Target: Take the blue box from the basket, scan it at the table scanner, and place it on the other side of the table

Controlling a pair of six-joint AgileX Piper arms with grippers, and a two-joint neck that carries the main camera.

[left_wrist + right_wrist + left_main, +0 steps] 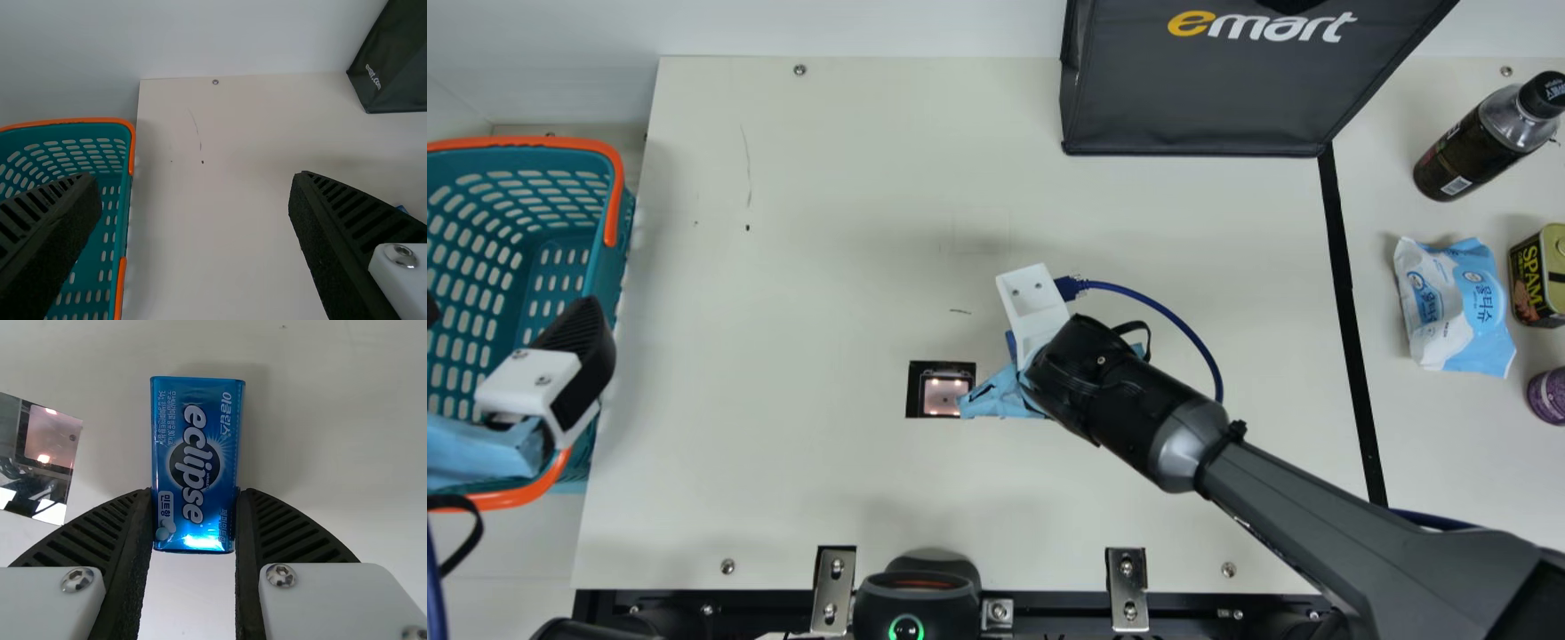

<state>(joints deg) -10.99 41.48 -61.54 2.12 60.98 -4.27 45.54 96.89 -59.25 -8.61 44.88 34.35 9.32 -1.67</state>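
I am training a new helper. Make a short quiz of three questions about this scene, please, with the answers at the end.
1. Fill in: The blue box is between the jaws of the ____ gripper.
2. True or false: The jaws of the left gripper are shut.
3. In the main view, which thing lies to the right of the black strip?
A) the basket
B) the blue and white packet
C) the table scanner

Key: 1. right gripper; 2. false, they stand wide apart; 3. B
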